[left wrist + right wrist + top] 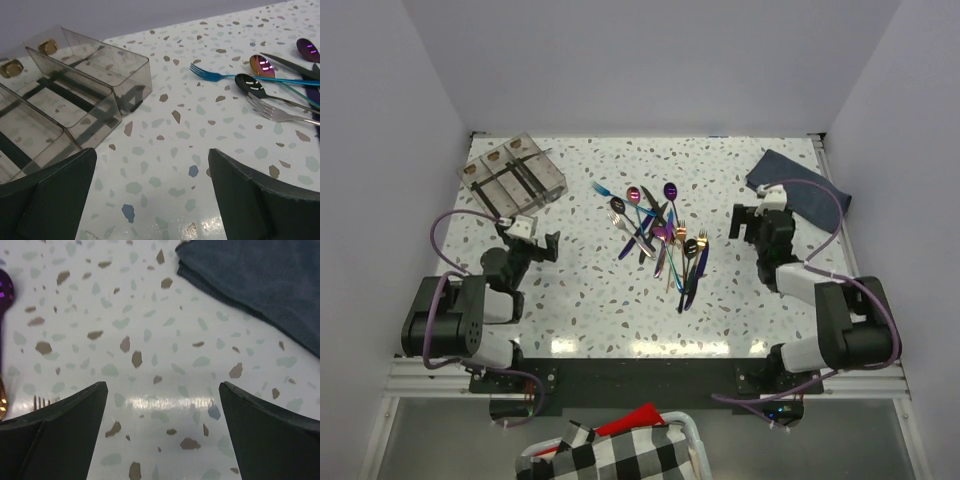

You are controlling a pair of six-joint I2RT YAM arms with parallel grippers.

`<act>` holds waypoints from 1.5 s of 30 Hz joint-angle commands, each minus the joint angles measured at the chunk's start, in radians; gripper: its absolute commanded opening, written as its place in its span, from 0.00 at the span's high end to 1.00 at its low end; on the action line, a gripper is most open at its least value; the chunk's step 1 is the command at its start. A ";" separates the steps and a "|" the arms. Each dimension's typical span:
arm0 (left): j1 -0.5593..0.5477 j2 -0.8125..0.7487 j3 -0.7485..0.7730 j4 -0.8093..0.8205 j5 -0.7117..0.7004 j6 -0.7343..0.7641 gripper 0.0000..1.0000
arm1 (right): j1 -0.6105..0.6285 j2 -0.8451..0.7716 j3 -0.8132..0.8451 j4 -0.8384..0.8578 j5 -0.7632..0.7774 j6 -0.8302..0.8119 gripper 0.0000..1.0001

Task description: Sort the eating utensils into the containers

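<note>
Clear three-slot box (pixel 512 172) sits far left on the table (pixel 590 290), and only the left wrist cam catches gold bits (pixel 11 68) at the far end of two slots, can't tell what. Utensils (pixel 660 238) are piled mid-table, well apart from it; the right wrist cam gets the folded cloth (pixel 260 285) close up. Left gripper (pixel 530 240) and right gripper (pixel 752 225) both have fingers spread wide.

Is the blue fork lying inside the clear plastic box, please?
No, the blue fork lies on the table, to the right of the clear box.
</note>
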 commanded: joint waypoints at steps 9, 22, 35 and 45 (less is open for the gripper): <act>0.061 -0.178 0.022 -0.016 0.122 -0.029 0.00 | -0.004 -0.208 0.619 -0.927 0.122 0.271 0.01; 0.217 -0.114 0.739 -0.469 0.380 -0.640 0.00 | -0.007 -0.250 0.825 -1.056 0.088 0.257 0.02; 0.225 -0.107 1.607 -1.765 -0.221 -0.305 0.00 | 0.002 -0.179 0.977 -1.107 0.062 0.223 0.39; 0.223 -0.098 1.684 -1.778 -0.099 -0.244 0.35 | 0.019 -0.118 1.109 -1.151 0.068 0.183 0.01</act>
